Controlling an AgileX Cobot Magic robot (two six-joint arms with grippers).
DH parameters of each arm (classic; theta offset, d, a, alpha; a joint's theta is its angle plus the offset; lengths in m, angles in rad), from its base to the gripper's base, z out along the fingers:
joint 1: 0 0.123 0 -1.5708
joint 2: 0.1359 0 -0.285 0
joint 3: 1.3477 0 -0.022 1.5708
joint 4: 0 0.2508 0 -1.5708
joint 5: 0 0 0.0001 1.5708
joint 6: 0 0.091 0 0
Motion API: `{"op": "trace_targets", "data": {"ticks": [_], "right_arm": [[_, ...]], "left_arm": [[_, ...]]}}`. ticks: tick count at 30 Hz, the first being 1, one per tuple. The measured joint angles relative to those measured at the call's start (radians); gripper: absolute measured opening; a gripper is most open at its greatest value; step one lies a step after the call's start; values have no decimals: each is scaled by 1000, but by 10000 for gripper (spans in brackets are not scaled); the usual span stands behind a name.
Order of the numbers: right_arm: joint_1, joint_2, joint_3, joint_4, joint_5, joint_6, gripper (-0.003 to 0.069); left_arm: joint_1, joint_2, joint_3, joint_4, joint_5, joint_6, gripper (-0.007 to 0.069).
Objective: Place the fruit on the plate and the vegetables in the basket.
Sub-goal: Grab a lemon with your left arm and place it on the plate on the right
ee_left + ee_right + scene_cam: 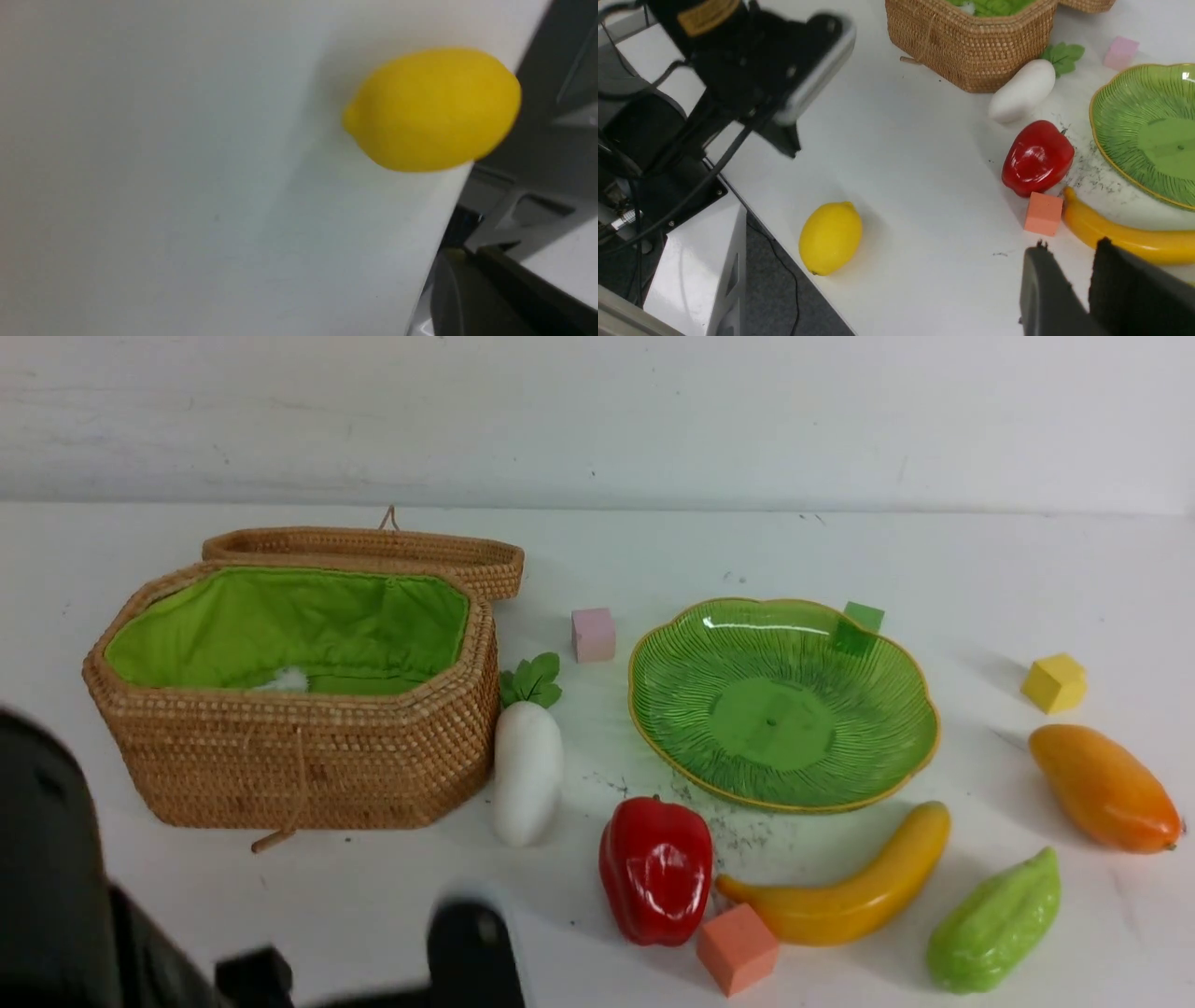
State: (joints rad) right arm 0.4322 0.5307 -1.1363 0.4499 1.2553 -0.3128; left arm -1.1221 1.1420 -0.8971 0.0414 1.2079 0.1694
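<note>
- The lemon lies on its side on the white table, just at the near edge, well apart from the plate
- I think the biggest danger is this edge: one wrong push and the lemon rolls off to the floor
- My left gripper hangs above and beside the lemon without touching it; it is blurred, but the jaws are pressed together
- If the jaws close off-centre on such a round, smooth body, it may slip out sideways
- My right gripper has its jaws a little apart with nothing between them, high above the table
- The way to the plate passes the red pepper; a low carry could knock it
- The lemon looks oval and bright yellow, with smooth skin and a small nub at one end
</note>
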Motion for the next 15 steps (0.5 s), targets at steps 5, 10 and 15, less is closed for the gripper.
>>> {"op": "trace_targets", "data": {"ticks": [5,10,15], "right_arm": [[0,0,0,0,2,0,167],[0,0,0,0,2,0,167],[0,0,0,0,2,0,170]], "left_arm": [[-70,0,117,7,-115,61,267],[-71,0,161,55,-228,208,513],[-71,0,225,53,-430,473,628]]}}
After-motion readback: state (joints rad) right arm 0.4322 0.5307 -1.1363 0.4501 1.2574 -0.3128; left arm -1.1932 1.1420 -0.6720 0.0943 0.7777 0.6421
